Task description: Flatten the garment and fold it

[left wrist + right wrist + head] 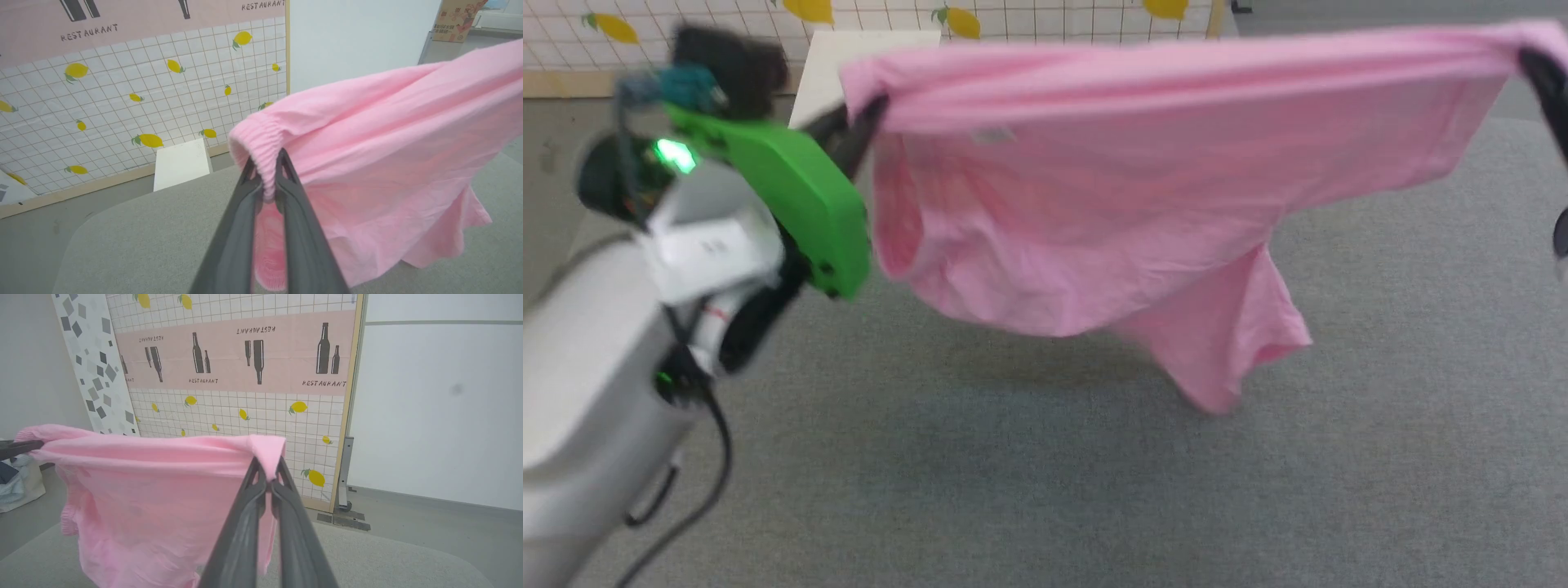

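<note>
L gripper was shut tight on a gathered-band corner of the garment; R gripper pinched the opp. corner. Garment hung stretched betw. them, long axis L-R, above the grey table. Neither arm nearer. White label unreadable; wall panel read "RESTAURANT".
</note>
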